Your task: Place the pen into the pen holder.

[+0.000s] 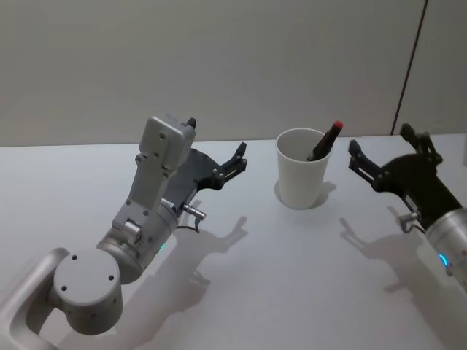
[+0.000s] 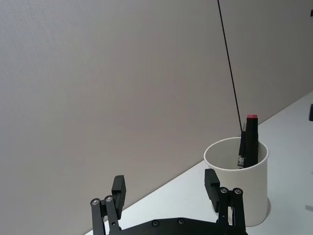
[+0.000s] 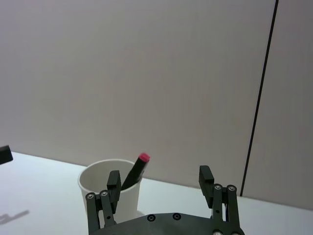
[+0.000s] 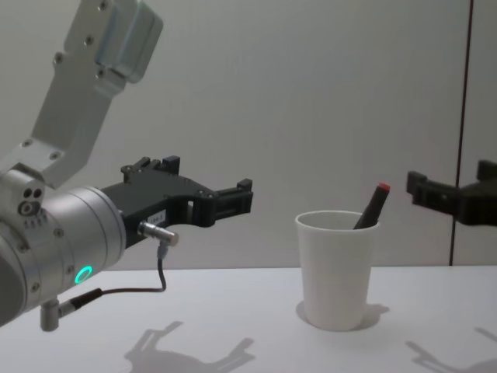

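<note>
The black pen with its red tip stood slanted inside the pen holder, a white paper cup upright on the white worktop, its tip leaning over the rim; the left tool hovered above the worktop to the cup's left, fingers spread and empty; the right tool hung to the cup's right, likewise parted and holding nothing, both apart from the cup.
</note>
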